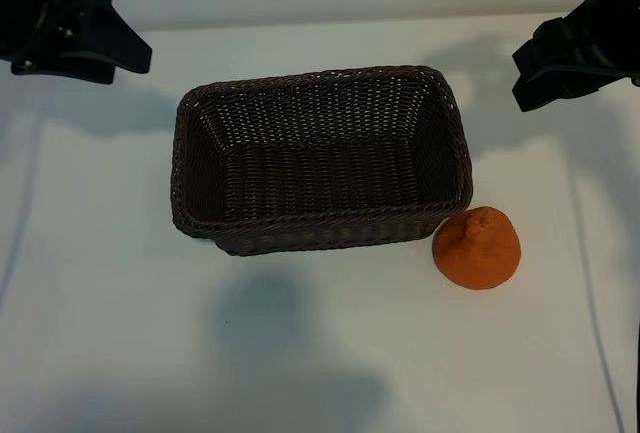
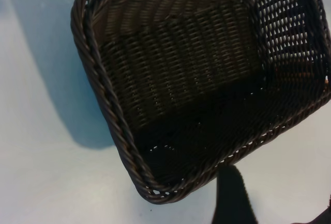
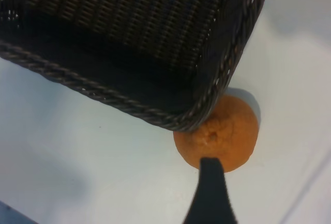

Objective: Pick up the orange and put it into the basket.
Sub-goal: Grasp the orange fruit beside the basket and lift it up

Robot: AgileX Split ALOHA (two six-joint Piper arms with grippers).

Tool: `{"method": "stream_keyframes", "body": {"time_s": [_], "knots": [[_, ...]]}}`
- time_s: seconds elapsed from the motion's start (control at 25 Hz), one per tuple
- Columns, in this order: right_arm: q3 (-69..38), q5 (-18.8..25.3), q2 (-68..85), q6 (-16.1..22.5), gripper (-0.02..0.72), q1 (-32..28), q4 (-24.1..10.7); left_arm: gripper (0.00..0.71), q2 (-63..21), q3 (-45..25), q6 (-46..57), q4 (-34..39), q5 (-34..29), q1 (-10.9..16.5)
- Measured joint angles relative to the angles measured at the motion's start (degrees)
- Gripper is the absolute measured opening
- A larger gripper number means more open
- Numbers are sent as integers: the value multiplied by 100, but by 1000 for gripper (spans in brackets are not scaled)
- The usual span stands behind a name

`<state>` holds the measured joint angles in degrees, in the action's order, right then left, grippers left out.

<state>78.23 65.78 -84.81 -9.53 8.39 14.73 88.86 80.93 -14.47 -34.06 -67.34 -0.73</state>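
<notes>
The knobby, bright-orange fruit [image 1: 477, 248] sits touching the dark-brown woven wicker basket's [image 1: 320, 221] corner. Both claws, left [image 1: 125, 53] and right [image 1: 530, 68], hang released, grasping nothing. Crowded there, a descending finger could snag the rim.

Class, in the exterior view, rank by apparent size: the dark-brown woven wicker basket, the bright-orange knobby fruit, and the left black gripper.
1. Dark-brown woven wicker basket
2. Left black gripper, cropped and nearer the camera, so unsure against the fruit
3. Bright-orange knobby fruit

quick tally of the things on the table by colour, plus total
orange: 1, the orange, beside the basket's corner
dark brown: 1, the basket, nothing inside it
total: 2
</notes>
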Motion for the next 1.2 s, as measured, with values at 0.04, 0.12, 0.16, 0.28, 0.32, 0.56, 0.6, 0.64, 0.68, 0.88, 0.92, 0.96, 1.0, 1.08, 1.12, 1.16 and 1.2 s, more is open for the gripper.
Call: {"method": "stream_keyframes", "body": {"time_s": [0.04, 0.12, 0.16, 0.28, 0.32, 0.56, 0.6, 0.64, 0.68, 0.88, 0.92, 0.96, 1.0, 1.08, 1.12, 1.16, 1.2], "knots": [[0, 0, 0, 0, 524, 0, 0, 479, -46, 0, -29, 0, 0, 0], [0, 0, 0, 0, 524, 0, 0, 479, -134, -35, -109, -8, 0, 0], [0, 0, 0, 0, 524, 0, 0, 479, -179, -98, -128, -22, 0, 0], [0, -6, 0, 0, 524, 0, 0, 479, -199, -359, -180, -22, 0, 0], [0, -6, 0, 0, 524, 0, 0, 479, -199, -441, -212, -15, 0, 0], [0, -12, 0, 0, 524, 0, 0, 479, -199, -574, -318, 0, 0, 0], [0, -12, 0, 0, 524, 0, 0, 479, -199, -574, -318, 0, 0, 0], [0, -12, 0, 0, 524, 0, 0, 479, -199, -574, -318, 0, 0, 0], [0, -12, 0, 0, 524, 0, 0, 479, -199, -574, -318, 0, 0, 0], [0, -18, 0, 0, 524, 0, 0, 479, -199, -574, -320, 0, 0, 0], [0, -18, 0, 0, 524, 0, 0, 479, -199, -574, -325, 0, 0, 0], [0, -18, 0, 0, 524, 0, 0, 479, -199, -574, -331, 0, 0, 0], [0, -12, 0, 0, 524, 0, 0, 479, -199, -574, -331, 0, 0, 0], [0, 16, 0, 0, 524, 0, 0, 479, -199, -574, -344, 0, 0, 0], [0, 29, 0, 0, 524, 0, 0, 479, -199, -574, -359, 0, 0, 0], [0, 59, 0, 0, 524, 0, 0, 479, -199, -574, -359, 0, 0, 0], [0, 102, 0, 0, 524, 0, 0, 479, -199, -574, -359, 0, 0, 0]]}}
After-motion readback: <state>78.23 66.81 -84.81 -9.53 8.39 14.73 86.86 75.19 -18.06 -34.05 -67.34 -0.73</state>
